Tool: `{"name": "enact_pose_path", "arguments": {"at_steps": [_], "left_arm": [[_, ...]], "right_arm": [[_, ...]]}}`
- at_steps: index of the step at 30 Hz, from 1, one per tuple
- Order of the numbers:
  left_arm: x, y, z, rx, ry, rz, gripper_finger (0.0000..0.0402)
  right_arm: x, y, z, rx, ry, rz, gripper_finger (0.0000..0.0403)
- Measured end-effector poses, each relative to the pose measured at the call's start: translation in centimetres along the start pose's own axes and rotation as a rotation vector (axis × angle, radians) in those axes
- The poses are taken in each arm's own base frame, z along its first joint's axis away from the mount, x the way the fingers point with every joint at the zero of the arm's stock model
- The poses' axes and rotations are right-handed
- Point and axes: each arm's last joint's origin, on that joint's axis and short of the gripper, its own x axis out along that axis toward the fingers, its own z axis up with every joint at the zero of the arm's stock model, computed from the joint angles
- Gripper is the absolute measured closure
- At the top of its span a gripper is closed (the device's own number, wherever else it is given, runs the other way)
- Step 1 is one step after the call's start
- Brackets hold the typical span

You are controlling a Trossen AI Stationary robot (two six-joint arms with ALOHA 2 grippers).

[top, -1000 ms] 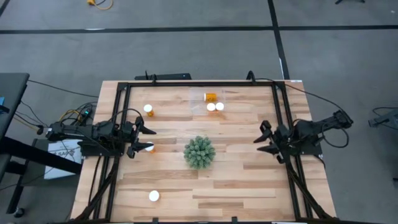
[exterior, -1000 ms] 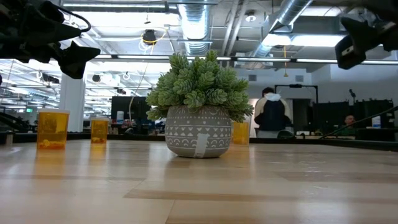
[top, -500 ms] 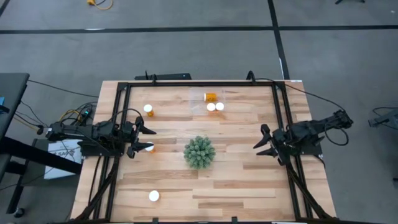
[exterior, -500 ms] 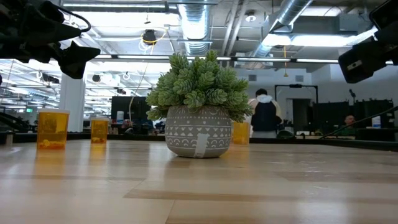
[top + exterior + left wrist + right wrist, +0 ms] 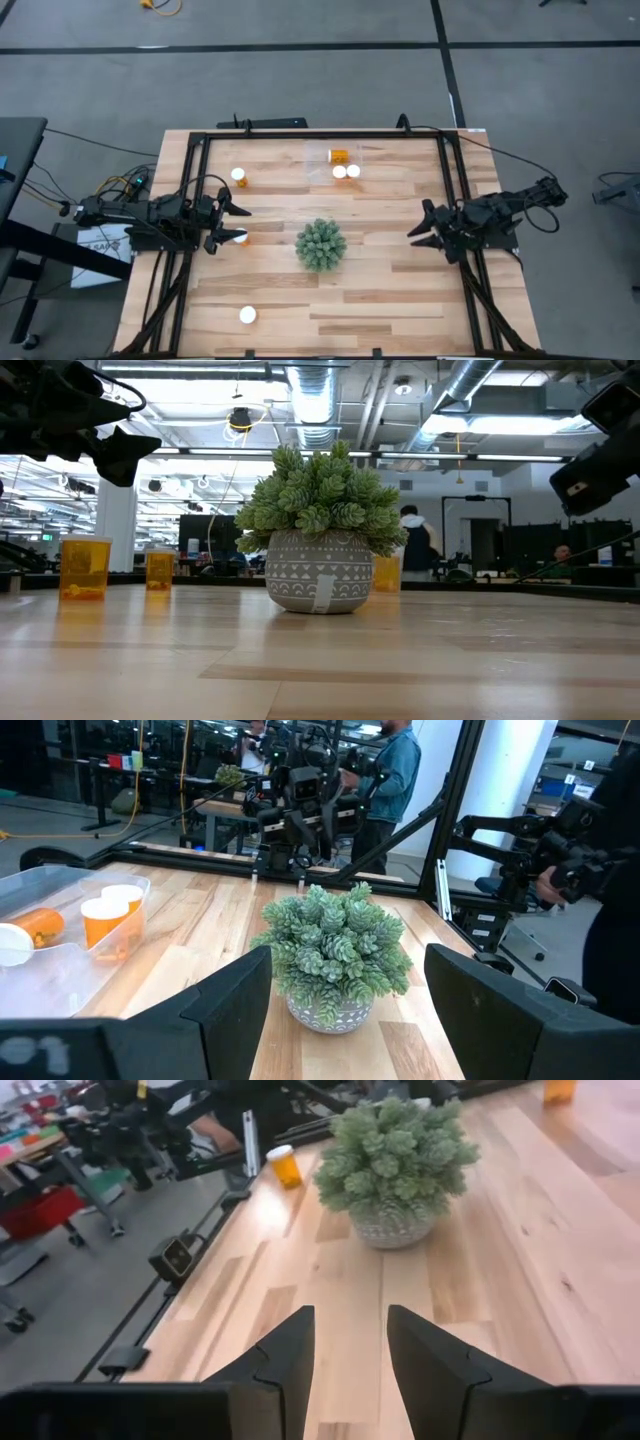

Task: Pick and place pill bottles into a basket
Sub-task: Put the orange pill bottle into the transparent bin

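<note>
My left gripper (image 5: pixel 240 224) is open and empty at the table's left side. It hovers above an upright orange pill bottle (image 5: pixel 241 238), which also shows in the low view (image 5: pixel 85 567). My right gripper (image 5: pixel 418 227) is open and empty at the right side, above the table (image 5: pixel 592 468). The clear basket (image 5: pixel 345 160) lies at the far middle; in it one bottle (image 5: pixel 340 155) lies flat and two (image 5: pixel 346 172) stand. Other bottles stand at the far left (image 5: pixel 238 176) and the near left (image 5: pixel 247 315).
A spiky green plant (image 5: pixel 321 245) in a grey patterned pot (image 5: pixel 318 572) stands at the table's middle, between the two grippers. A black frame (image 5: pixel 320 135) runs round the table. A person (image 5: pixel 415 545) stands in the room behind.
My right gripper has sunk lower and drawn a little toward the table's right edge, still open. My left gripper has kept still. The person in the room behind has walked toward the left.
</note>
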Motion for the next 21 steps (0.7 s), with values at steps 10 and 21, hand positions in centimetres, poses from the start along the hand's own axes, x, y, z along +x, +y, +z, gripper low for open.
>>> {"name": "enact_pose_path", "arguments": {"at_steps": [10, 21], "left_arm": [[0.0, 0.0, 0.0, 0.0, 0.0, 0.0, 0.0148], [0.0, 0.0, 0.01, 0.0, 0.0, 0.0, 0.0148]], "right_arm": [[0.03, -0.03, -0.02, 0.01, 0.0, -0.011, 0.028], [0.04, -0.03, -0.01, 0.022, -0.001, -0.011, 0.028]]}}
